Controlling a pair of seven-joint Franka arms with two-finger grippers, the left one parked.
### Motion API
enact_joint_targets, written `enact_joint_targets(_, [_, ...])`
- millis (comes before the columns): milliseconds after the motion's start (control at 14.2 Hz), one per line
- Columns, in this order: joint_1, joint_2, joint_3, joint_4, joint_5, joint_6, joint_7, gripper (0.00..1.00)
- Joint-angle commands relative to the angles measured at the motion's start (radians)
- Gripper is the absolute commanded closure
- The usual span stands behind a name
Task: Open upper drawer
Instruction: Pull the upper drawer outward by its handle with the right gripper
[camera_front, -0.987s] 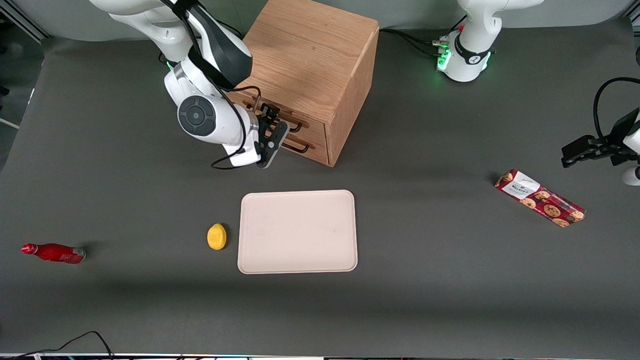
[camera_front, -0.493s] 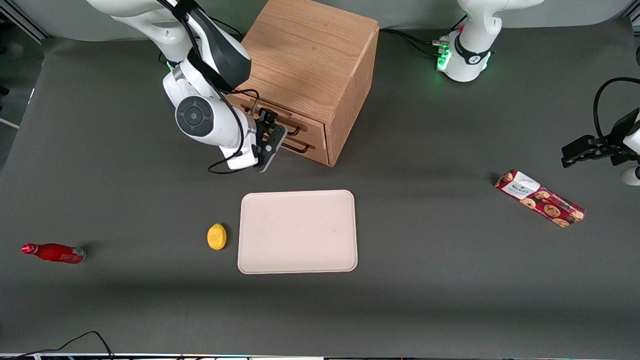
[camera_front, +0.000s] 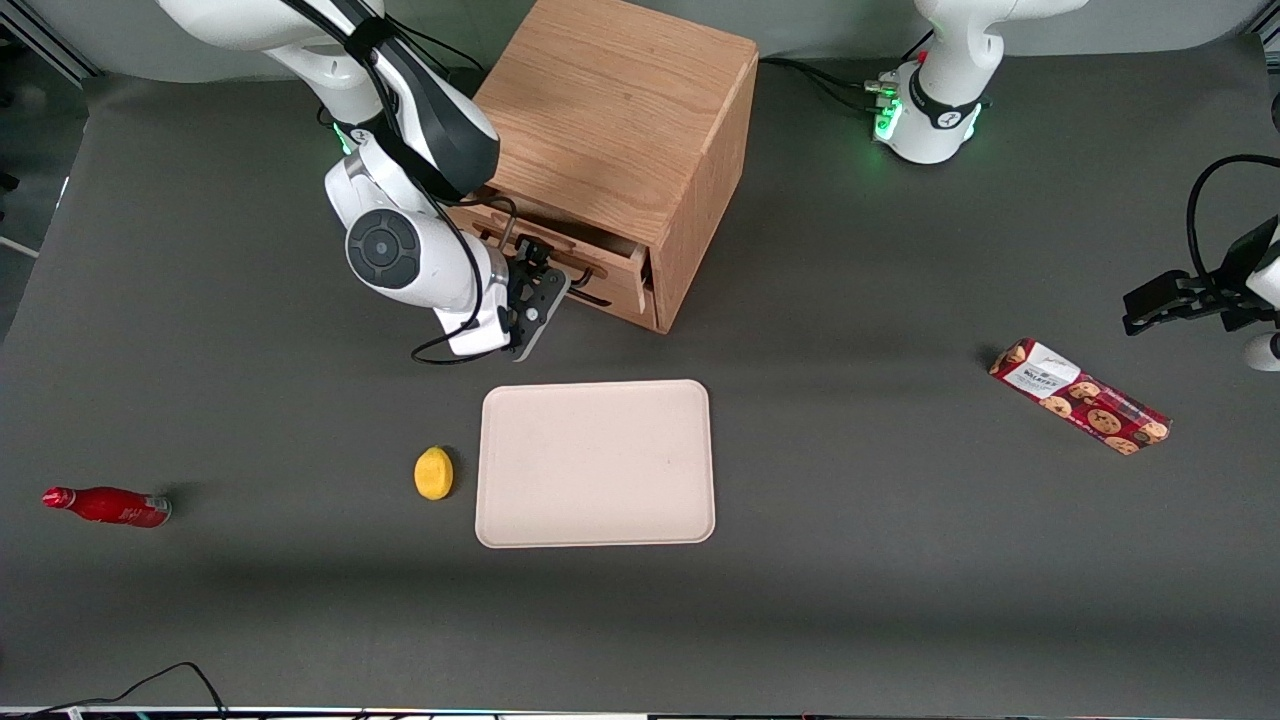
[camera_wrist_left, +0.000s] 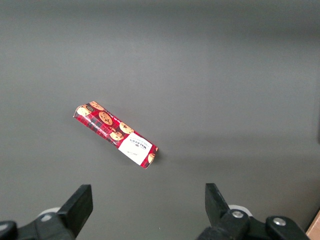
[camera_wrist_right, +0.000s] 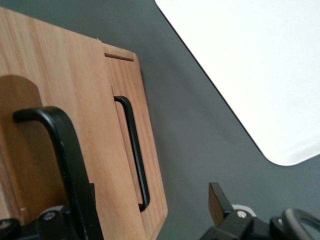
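Note:
The wooden cabinet (camera_front: 620, 110) stands at the back of the table. Its upper drawer (camera_front: 612, 262) sticks out a little from the cabinet face, above the lower drawer (camera_front: 625, 302), which sits flush. My right gripper (camera_front: 535, 285) is right in front of the upper drawer, at its black bar handle (camera_wrist_right: 55, 145). In the right wrist view the gripper (camera_wrist_right: 150, 200) is open, its fingers wide apart. One finger lies against the handle on the upper drawer's front (camera_wrist_right: 95, 125). The lower drawer's handle (camera_wrist_right: 132, 150) shows beside it.
A pale tray (camera_front: 595, 463) lies nearer the front camera than the cabinet, with a yellow lemon (camera_front: 433, 472) beside it. A red bottle (camera_front: 105, 505) lies toward the working arm's end, and a cookie pack (camera_front: 1080, 395) toward the parked arm's end.
My gripper has drawn back from the cabinet toward the front camera, and the upper drawer has slid out a little with it.

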Motion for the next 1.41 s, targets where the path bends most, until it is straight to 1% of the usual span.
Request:
enact_joint_targets(0, [-0.006,0.033,-0.004,0.042,-0.038,-0.001,0.007,0.0])
enact_joint_targets(282, [-0.006,0.054,-0.019,0.065,-0.05,-0.001,0.007,0.0])
enact_joint_targets(423, [-0.008,0.057,-0.028,0.076,-0.07,-0.001,0.007,0.0])
enact_joint_targets(775, [-0.009,0.08,-0.041,0.108,-0.074,-0.004,0.002,0.0])
enact_joint_targets(916, [-0.009,0.103,-0.041,0.136,-0.102,-0.006,0.004,0.0])
enact_joint_targets(1269, [-0.009,0.125,-0.07,0.171,-0.107,-0.008,0.004,0.0])
enact_joint_targets(1339, [-0.009,0.126,-0.07,0.173,-0.117,-0.008,-0.005,0.0])
